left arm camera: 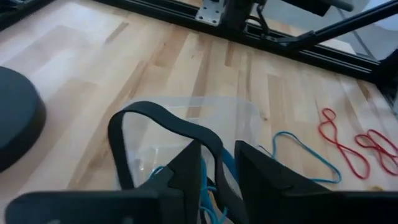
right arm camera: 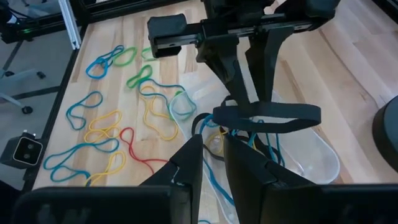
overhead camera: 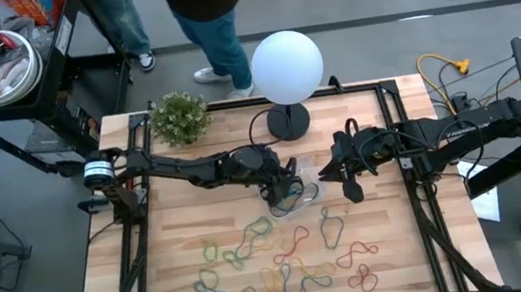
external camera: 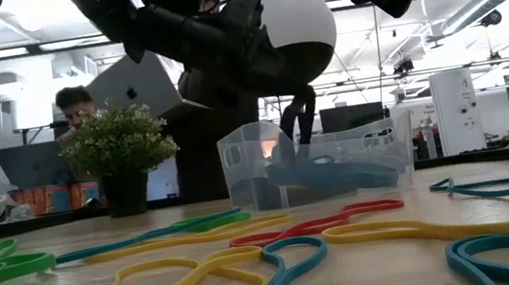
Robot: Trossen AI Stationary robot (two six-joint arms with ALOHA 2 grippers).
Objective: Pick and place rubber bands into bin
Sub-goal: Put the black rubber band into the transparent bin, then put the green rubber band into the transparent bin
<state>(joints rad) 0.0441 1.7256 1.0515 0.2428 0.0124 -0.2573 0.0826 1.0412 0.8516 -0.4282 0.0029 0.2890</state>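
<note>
The clear bin (overhead camera: 300, 201) stands mid-table with some blue rubber bands (external camera: 325, 174) lying in it. My left gripper (left arm camera: 219, 168) hovers over it, open by a narrow gap, fingers dipping toward the bin's inside (right arm camera: 252, 99). A black rubber band (right arm camera: 267, 116) hangs at its fingertips. My right gripper (right arm camera: 213, 155) waits just right of the bin (overhead camera: 349, 183), raised, narrowly open, nothing between its fingers. Many coloured rubber bands (overhead camera: 276, 260) lie loose on the near half of the table. My left gripper carries the black rubber band looped round one finger (left arm camera: 186, 171). One strand (left arm camera: 214, 152) runs down through the gap between the fingers; the rest arcs round that finger's outer side (left arm camera: 121, 124). The fingers slant down from the table's left. The band hangs slack over the bin.
A white globe lamp (overhead camera: 285, 67) on a black round base (overhead camera: 287, 120) stands just beyond the bin. A small potted plant (overhead camera: 179, 116) sits at the far left. Black frame rails (overhead camera: 137, 243) run along the table's sides. People stand past the far edge.
</note>
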